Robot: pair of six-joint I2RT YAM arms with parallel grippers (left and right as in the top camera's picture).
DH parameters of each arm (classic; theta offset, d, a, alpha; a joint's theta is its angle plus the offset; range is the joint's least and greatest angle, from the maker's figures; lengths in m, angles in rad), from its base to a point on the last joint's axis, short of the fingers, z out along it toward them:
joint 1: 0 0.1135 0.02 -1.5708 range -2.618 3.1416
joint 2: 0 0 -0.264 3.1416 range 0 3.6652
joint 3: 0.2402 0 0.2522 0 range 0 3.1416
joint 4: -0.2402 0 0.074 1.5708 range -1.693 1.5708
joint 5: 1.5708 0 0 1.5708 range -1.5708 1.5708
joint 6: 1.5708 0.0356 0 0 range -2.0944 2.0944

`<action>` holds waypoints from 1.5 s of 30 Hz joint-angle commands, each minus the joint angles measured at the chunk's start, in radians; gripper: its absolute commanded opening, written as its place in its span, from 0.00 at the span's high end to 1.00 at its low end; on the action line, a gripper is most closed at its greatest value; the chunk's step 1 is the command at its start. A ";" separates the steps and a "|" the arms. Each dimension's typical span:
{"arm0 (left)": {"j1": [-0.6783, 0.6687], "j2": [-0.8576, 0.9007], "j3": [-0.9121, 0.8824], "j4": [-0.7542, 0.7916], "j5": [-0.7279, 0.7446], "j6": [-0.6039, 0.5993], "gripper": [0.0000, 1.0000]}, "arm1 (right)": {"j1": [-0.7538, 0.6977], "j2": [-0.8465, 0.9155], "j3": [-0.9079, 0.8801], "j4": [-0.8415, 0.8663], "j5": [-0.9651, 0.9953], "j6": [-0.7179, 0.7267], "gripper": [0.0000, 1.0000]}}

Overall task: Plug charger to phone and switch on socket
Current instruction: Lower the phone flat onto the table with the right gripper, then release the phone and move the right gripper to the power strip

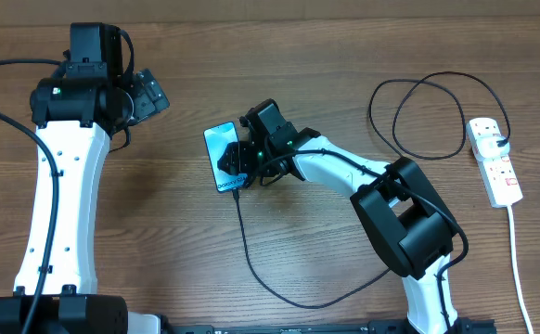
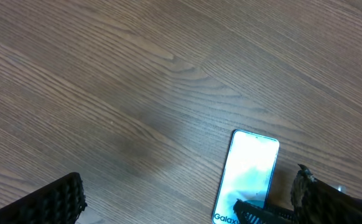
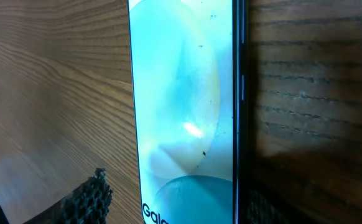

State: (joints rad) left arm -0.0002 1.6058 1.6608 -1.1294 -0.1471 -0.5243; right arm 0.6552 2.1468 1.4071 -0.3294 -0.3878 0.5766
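Note:
The phone (image 1: 220,148) lies flat at the table's middle, blue screen up; it also shows in the left wrist view (image 2: 250,168) and the right wrist view (image 3: 181,99). My right gripper (image 1: 238,167) is open over the phone's lower end, one finger on each side of it (image 3: 175,202). The black charger cable (image 1: 244,241) runs from that lower end, loops along the front and rises to the white socket strip (image 1: 495,160) at the right. The plug shows at the phone's lower edge. My left gripper (image 1: 149,93) is open and empty at the back left.
A loop of the black cable (image 1: 418,111) lies at the back right beside the strip. The strip's white cord (image 1: 517,260) runs toward the front edge. One left finger (image 2: 53,202) shows over bare wood.

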 commanded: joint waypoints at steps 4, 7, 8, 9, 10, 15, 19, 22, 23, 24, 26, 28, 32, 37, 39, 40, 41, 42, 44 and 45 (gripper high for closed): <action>0.000 -0.013 0.004 0.003 -0.017 0.008 0.00 | 0.008 0.011 -0.010 -0.050 0.042 0.000 0.28; 0.000 -0.013 0.004 0.003 -0.018 0.008 0.00 | 0.019 0.011 -0.010 -0.061 0.029 0.000 0.25; 0.000 -0.013 0.004 0.003 -0.017 0.008 0.00 | 0.024 0.011 -0.010 -0.061 0.019 0.000 0.23; 0.000 -0.013 0.004 0.003 -0.017 0.008 0.01 | 0.028 0.011 -0.010 -0.061 0.015 0.000 0.21; 0.000 -0.013 0.004 0.003 -0.017 0.008 0.00 | 0.031 0.011 -0.010 -0.061 0.013 0.000 0.19; 0.000 -0.013 0.004 0.003 -0.017 0.008 0.01 | 0.034 0.011 -0.010 -0.062 0.013 0.000 0.16; 0.000 -0.013 0.004 0.003 -0.018 0.008 0.00 | 0.034 0.011 -0.010 -0.060 -0.005 0.000 0.15; 0.000 -0.013 0.004 0.003 -0.017 0.008 0.00 | 0.034 0.011 -0.010 -0.052 -0.055 0.000 0.15; 0.000 -0.013 0.004 0.003 -0.017 0.008 0.00 | 0.034 0.011 -0.010 -0.051 -0.062 0.000 0.15; 0.000 -0.013 0.004 0.003 -0.017 0.008 0.00 | 0.034 0.011 -0.010 -0.051 -0.063 0.000 0.15; 0.000 -0.013 0.004 0.003 -0.018 0.008 0.00 | 0.034 0.011 -0.010 -0.052 -0.063 0.000 0.15; 0.000 -0.013 0.004 0.003 -0.017 0.008 0.00 | 0.034 0.011 -0.010 -0.053 -0.061 0.000 0.15; 0.000 -0.013 0.004 0.003 -0.017 0.008 0.00 | 0.032 0.011 -0.010 -0.063 -0.058 0.000 0.17; 0.000 -0.013 0.004 0.003 -0.017 0.008 0.01 | 0.024 -0.031 0.030 -0.171 0.133 -0.013 0.30; 0.000 -0.013 0.004 0.003 -0.017 0.008 0.00 | 0.016 -0.069 0.068 -0.233 0.212 -0.072 0.26; 0.000 -0.013 0.004 0.003 -0.017 0.008 0.00 | 0.009 -0.089 0.089 -0.263 0.228 -0.106 0.25; 0.000 -0.013 0.004 0.003 -0.017 0.008 0.00 | 0.000 -0.108 0.111 -0.295 0.239 -0.132 0.24; 0.000 -0.013 0.004 0.003 -0.017 0.008 0.01 | -0.011 -0.128 0.134 -0.333 0.254 -0.144 0.24; 0.000 -0.013 0.004 0.003 -0.017 0.008 0.00 | -0.043 -0.172 0.189 -0.433 0.304 -0.144 0.22; 0.000 -0.013 0.004 0.003 -0.017 0.008 0.01 | -0.060 -0.190 0.211 -0.478 0.319 -0.144 0.21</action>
State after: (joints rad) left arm -0.0002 1.6058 1.6608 -1.1297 -0.1471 -0.5243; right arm 0.6449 2.0708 1.5295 -0.7631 -0.1886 0.4797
